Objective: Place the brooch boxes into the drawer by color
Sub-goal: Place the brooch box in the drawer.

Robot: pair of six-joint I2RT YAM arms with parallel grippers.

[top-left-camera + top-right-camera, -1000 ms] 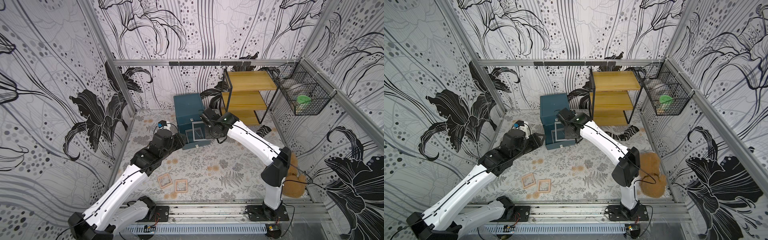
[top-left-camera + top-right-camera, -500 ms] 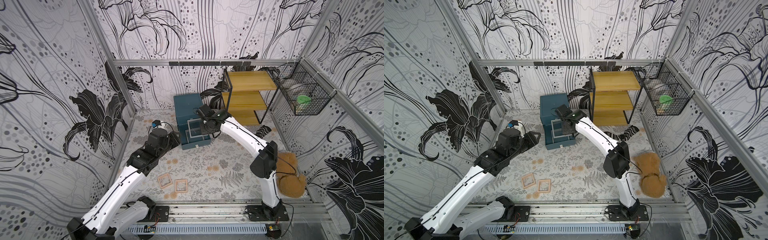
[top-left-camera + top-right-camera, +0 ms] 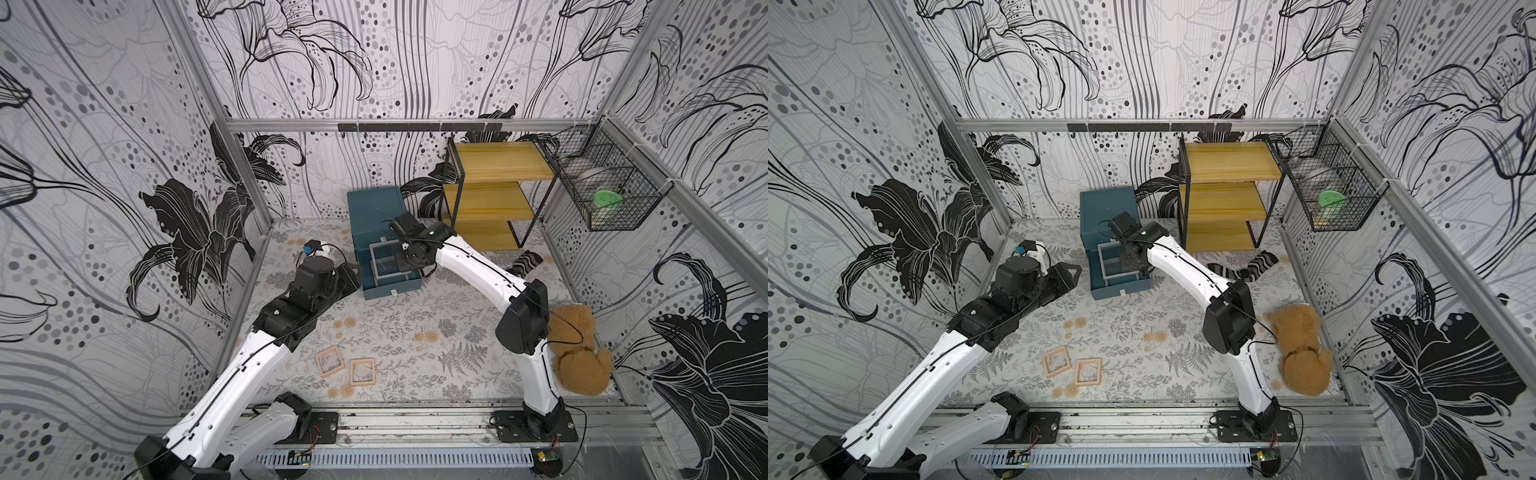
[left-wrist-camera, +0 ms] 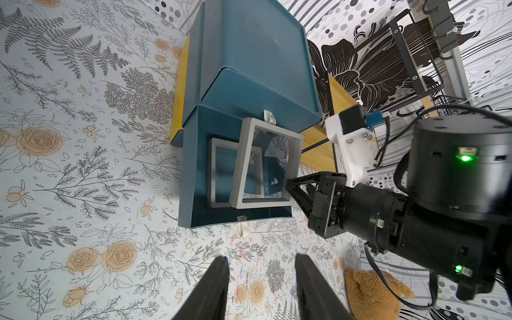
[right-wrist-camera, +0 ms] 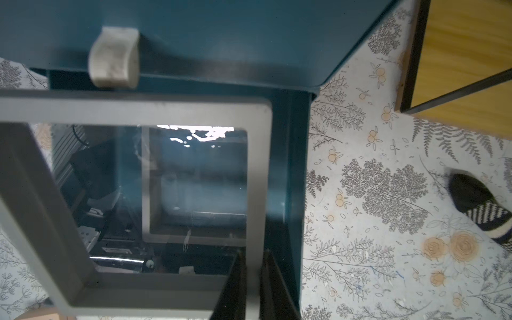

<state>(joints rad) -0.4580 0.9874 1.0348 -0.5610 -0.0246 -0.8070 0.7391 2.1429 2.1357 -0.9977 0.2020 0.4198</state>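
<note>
The right gripper (image 5: 253, 257), clamped on the grey box (image 4: 240, 166) rim, has shifted toward 9 o'clock over the open drawer (image 4: 194, 166); the left gripper (image 4: 261, 257), slightly parted and empty, has barely moved.

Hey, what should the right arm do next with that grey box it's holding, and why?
Probably lower the grey box and let go: the right fingers pinch its edge, tilted above the open drawer, where the other grey box already lies.
</note>
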